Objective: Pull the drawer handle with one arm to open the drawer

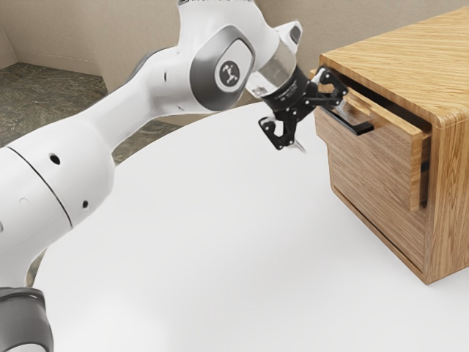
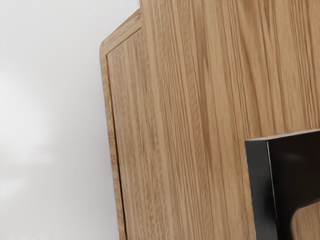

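A wooden cabinet (image 1: 440,88) stands on the white table at the exterior view's right. Its drawer (image 1: 366,158) sticks out a little from the cabinet body, with a dark gap behind the drawer front. A black bar handle (image 1: 350,122) runs across the top of the drawer front. My black gripper (image 1: 314,117) hovers at the handle's end nearest the arm, its fingers spread wide and open, not clamped on the bar. In the wrist view the wood-grain drawer front (image 2: 200,125) is very close, with the black handle (image 2: 287,185) just beside the hand.
The round white table (image 1: 220,257) spreads in front of the cabinet. My white arm (image 1: 146,95) reaches in from the exterior view's left. Beige walls and a dark stone floor (image 1: 44,95) lie behind.
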